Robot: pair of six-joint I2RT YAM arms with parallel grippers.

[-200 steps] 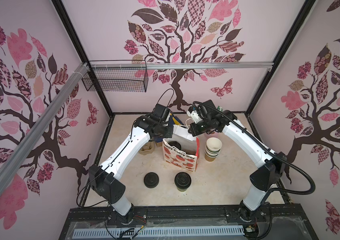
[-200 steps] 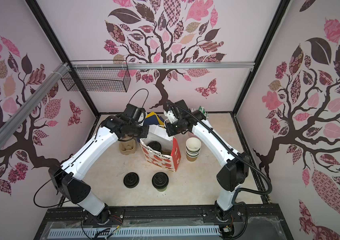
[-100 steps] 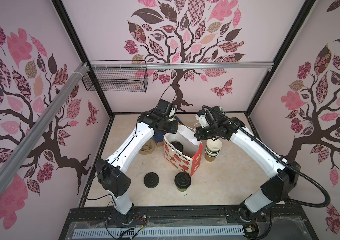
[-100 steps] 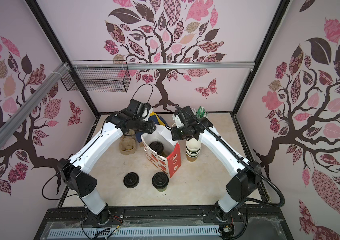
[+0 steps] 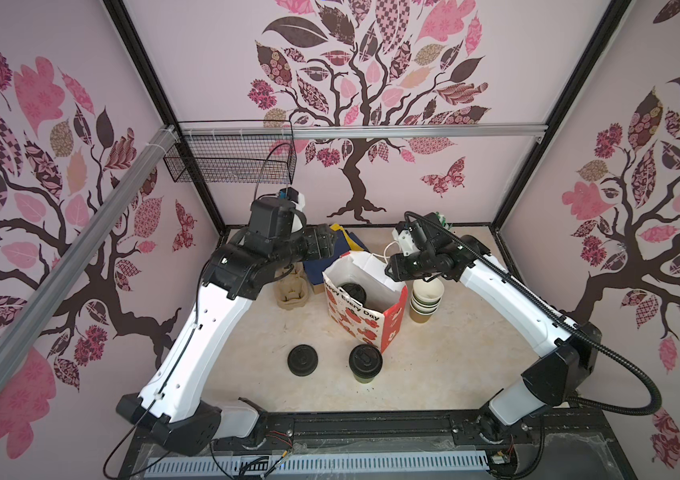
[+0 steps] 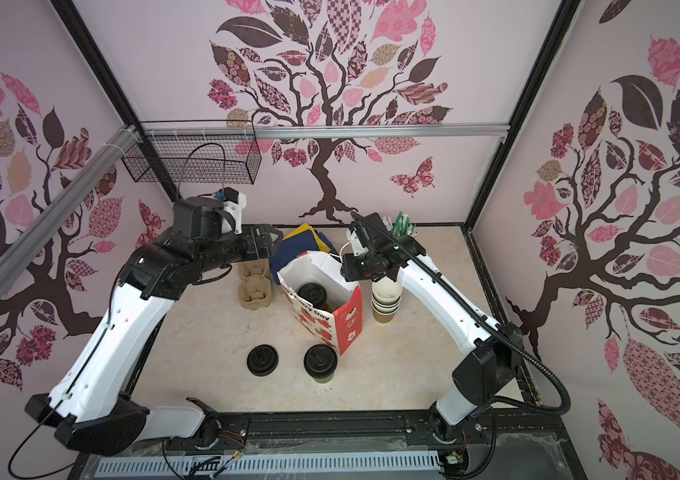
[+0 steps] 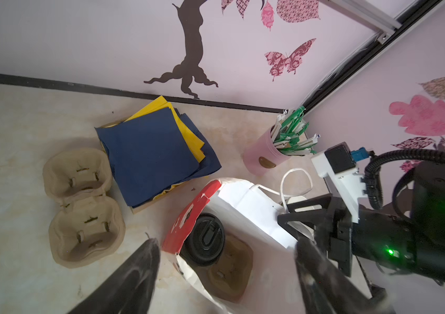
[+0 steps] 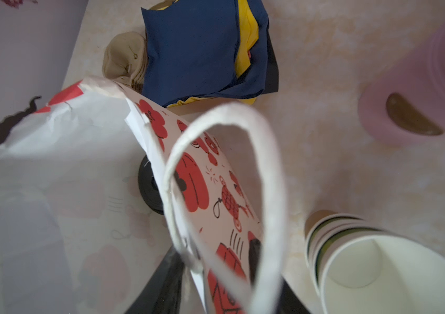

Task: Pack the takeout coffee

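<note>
**One cup in the bag, one waiting at 6 o'clock**

Your left pincer (image 7: 226,244) is hovering wide and empty over the 10 o'clock side of the paper bag (image 5: 371,332). At the bag's 9 o'clock an empty pulp carrier (image 5: 292,293) is lying on the tabletop (image 5: 454,365), and folded napkins (image 7: 150,152) are sitting at 11. At 7 o'clock a loose black lid (image 5: 303,361) is lying flat. It is no coffee, so you are leaving it alone. Just beside it, at the bag's 6 o'clock and close against the near corner, the second lidded cup (image 5: 365,363) is standing upright, not yet packed. The first lidded cup (image 5: 353,293) is sitting inside the bag, in one pocket of a carrier (image 7: 229,267) whose other pocket is showing empty.

By my reading, you are going for the outside cup next. You are wanting a grip on its body below the lid, a lift well clear of the rim, and a straight descent into the empty pocket. The bag's walls are looking creased and soft, so a brushing cup may be folding them inward.

Your right pincer (image 5: 390,268) is standing partly apart astride the bag's 2 o'clock rim, the white handle (image 8: 224,125) looping just before it and inviting a snag. Nested lidless cups (image 5: 425,297) are standing at 3 o'clock, right beneath that arm and easily toppled. A pink holder of stirrers (image 7: 267,155) is sitting at 1 o'clock.
</note>
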